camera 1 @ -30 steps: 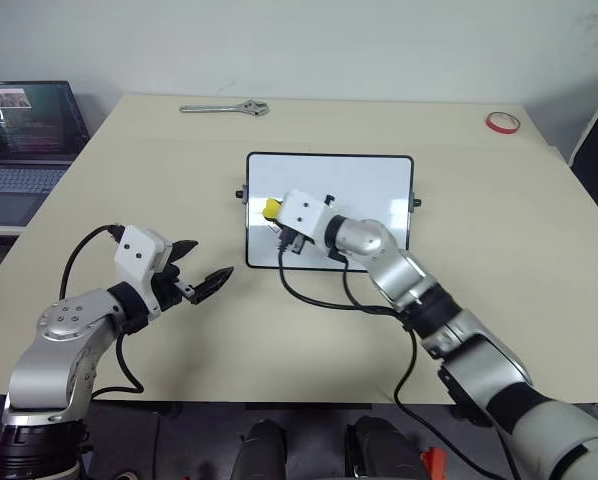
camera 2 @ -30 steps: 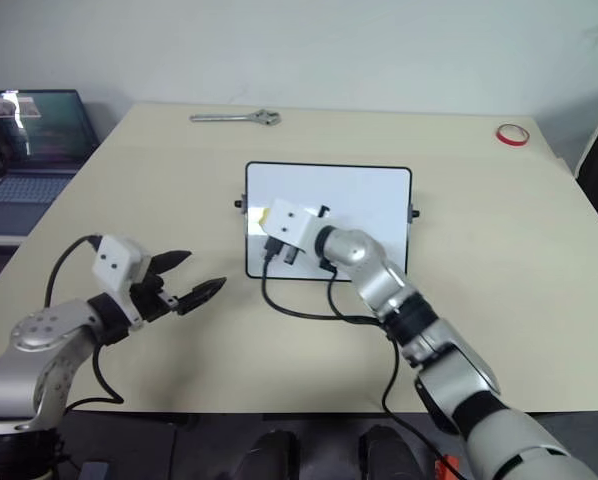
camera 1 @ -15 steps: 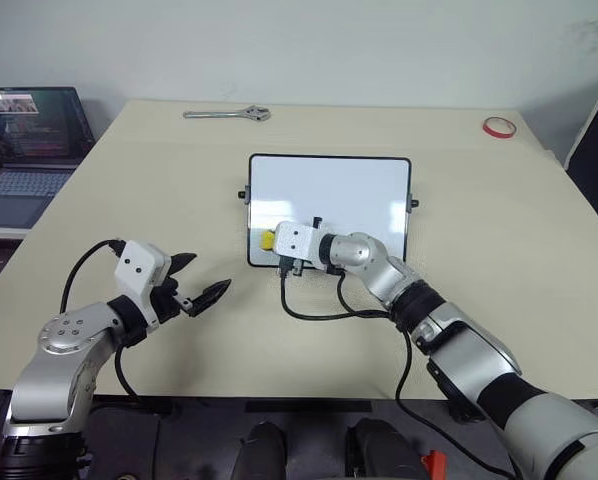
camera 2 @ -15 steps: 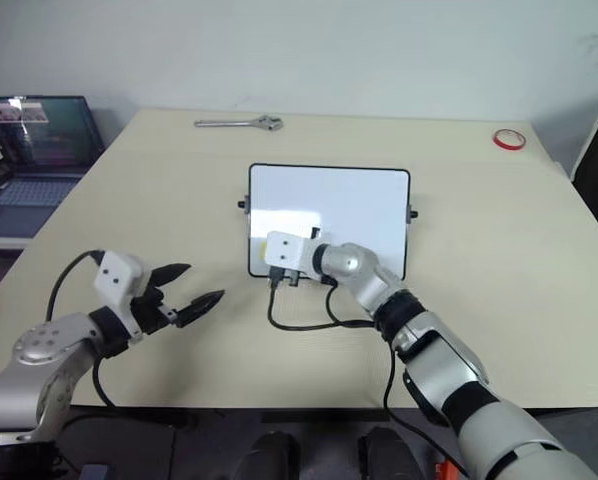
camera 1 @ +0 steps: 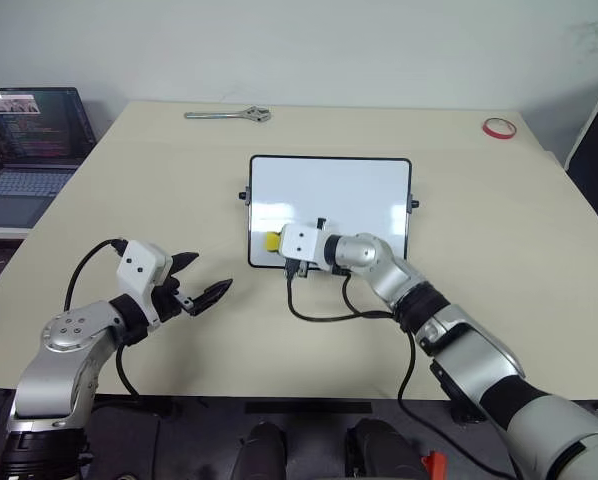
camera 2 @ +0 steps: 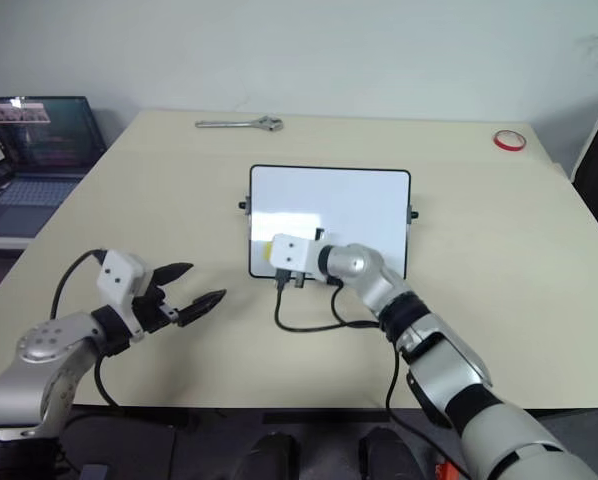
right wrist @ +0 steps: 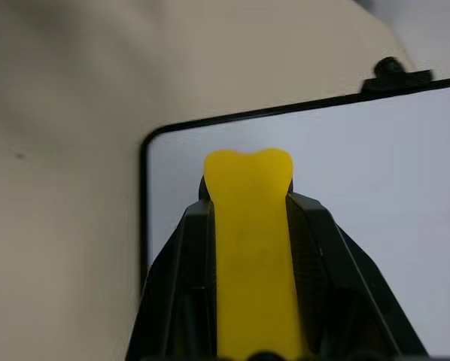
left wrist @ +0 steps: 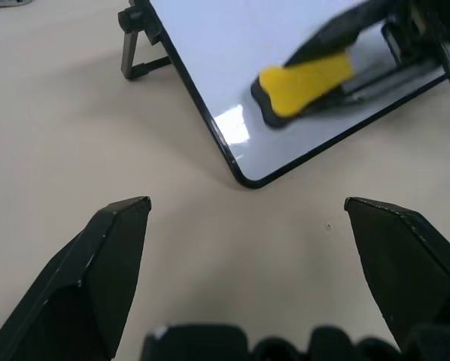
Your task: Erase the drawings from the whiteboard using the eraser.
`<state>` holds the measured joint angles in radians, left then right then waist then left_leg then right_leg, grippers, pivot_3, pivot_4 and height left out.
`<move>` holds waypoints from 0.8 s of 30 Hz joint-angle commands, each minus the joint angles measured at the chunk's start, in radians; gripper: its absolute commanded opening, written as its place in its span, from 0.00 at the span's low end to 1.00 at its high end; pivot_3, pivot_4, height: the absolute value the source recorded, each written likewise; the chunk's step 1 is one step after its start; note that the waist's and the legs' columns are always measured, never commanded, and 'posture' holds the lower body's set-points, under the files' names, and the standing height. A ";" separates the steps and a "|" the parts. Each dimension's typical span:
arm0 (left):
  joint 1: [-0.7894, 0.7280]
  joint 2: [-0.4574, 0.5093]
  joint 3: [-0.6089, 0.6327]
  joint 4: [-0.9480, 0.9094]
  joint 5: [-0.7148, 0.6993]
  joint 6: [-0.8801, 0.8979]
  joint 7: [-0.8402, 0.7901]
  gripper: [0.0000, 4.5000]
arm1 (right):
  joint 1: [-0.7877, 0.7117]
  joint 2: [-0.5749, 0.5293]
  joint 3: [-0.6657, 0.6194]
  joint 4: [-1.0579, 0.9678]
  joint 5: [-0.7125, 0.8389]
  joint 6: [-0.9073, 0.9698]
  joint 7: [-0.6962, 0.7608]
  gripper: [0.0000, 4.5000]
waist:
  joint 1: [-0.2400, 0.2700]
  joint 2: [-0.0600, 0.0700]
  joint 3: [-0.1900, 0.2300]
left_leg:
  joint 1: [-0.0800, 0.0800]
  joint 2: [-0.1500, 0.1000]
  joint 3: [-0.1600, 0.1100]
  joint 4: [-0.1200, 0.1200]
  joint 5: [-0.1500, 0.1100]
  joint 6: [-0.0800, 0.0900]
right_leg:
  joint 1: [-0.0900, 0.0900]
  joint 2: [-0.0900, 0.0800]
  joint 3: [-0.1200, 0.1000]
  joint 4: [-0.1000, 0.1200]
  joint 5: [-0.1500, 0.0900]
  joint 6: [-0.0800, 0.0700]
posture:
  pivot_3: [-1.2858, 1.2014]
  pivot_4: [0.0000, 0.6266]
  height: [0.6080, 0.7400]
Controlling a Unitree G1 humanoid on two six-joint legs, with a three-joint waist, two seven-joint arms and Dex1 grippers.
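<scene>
The whiteboard point(camera 1: 349, 195) lies mid-table, white with a thin black frame. My right gripper point(camera 1: 276, 242) is shut on the yellow eraser point(camera 1: 271, 241) and holds it on the board near its front left corner. In the right wrist view the eraser point(right wrist: 251, 241) sticks out between the two black fingers point(right wrist: 315, 248), over that corner. The left wrist view shows the eraser point(left wrist: 308, 79) with its black underside against the board point(left wrist: 232, 53). The drawings are out of view; the board's visible surface looks plain white. My left gripper point(camera 1: 207, 275) hovers open left of the board, holding nothing.
A metal wrench point(camera 1: 226, 113) lies at the table's far edge and a red tape ring point(camera 1: 499, 127) at the far right corner. An open laptop point(camera 1: 24, 140) sits off the table's left side. A black cable point(camera 1: 339, 310) loops below the board's front edge.
My right gripper has slid the eraser down the board, from its left middle to the front left corner. The left gripper has stayed put and open.
</scene>
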<state>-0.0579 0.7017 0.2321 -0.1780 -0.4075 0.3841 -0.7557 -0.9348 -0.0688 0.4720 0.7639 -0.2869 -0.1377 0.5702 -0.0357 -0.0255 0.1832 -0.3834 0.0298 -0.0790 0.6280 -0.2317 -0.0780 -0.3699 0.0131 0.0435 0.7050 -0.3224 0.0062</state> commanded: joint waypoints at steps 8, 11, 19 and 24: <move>-0.198 0.002 -0.153 0.017 0.048 -0.028 -0.089 1.00 | 0.289 0.017 -0.409 -0.880 0.420 0.524 -0.119 0.22 | 0.009 0.000 0.001 | -0.017 0.001 -0.002 0.001 0.000 0.000 | -0.011 -0.002 -0.002 -0.003 0.000 0.000 | 0.52 0.24 1.00; -0.269 -0.007 -0.237 -0.009 0.055 -0.008 -0.129 1.00 | 0.382 -0.012 -0.530 -1.111 0.535 0.732 -0.178 0.22 | 0.008 0.001 0.001 | -0.018 0.001 -0.002 -0.001 0.000 -0.001 | -0.011 -0.002 -0.002 -0.006 0.000 0.001 | 0.52 0.24 1.00; -0.438 -0.107 -0.475 0.024 0.101 0.003 -0.259 1.00 | 0.629 -0.151 -0.743 -1.344 0.542 0.970 -0.350 0.22 | 0.004 0.003 0.002 | -0.017 -0.003 0.000 -0.001 -0.001 -0.001 | -0.011 0.001 -0.001 -0.007 -0.001 0.001 | 0.52 0.24 1.00; -0.630 -0.257 -0.556 0.186 0.151 -0.013 -0.274 1.00 | 0.738 -0.223 -0.692 -1.284 0.487 1.005 -0.379 0.22 | -0.001 0.003 0.002 | -0.016 -0.004 0.001 0.000 0.000 0.000 | -0.010 0.004 0.000 -0.006 -0.001 0.002 | 0.52 0.24 1.00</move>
<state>-0.6511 0.4583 -0.3189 -0.0084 -0.2629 0.3859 -1.0174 -0.2037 -0.2781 -0.2311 -0.5206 0.2178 0.8733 0.2004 -0.0364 -0.0228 0.1850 -0.3995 0.0264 -0.0774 0.6282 -0.2321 -0.0780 -0.3804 0.0186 0.0438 0.6985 -0.3233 0.0078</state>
